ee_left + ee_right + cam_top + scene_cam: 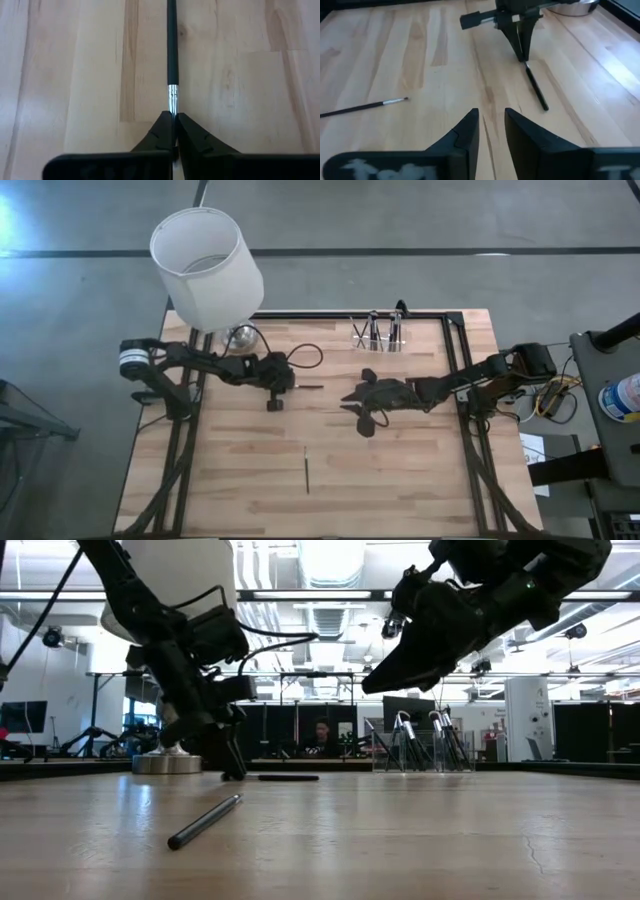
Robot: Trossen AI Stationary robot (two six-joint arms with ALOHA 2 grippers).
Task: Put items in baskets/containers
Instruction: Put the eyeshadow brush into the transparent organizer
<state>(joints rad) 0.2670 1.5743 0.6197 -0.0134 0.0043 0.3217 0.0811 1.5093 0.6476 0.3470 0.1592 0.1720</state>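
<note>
A thin dark stick lies on the wooden table left of centre, with my left gripper shut on its near, silver-banded end. My right gripper hovers open above the table's middle, nothing between its fingers. A second stick with a pale bristled tip lies flat toward the near edge. At the far edge stands the clear holder, with several sticks upright in it. My left gripper pinches the stick's silver-banded end between its two fingertips. The fingers slant down from the table's left and point along the stick. The stick lies flat on the table, stretching away toward the right.
A lamp with a big white shade and a metal base stands at the far left corner, close behind my left arm. A black frame runs along the table's edges. Bare wood lies toward the near right.
</note>
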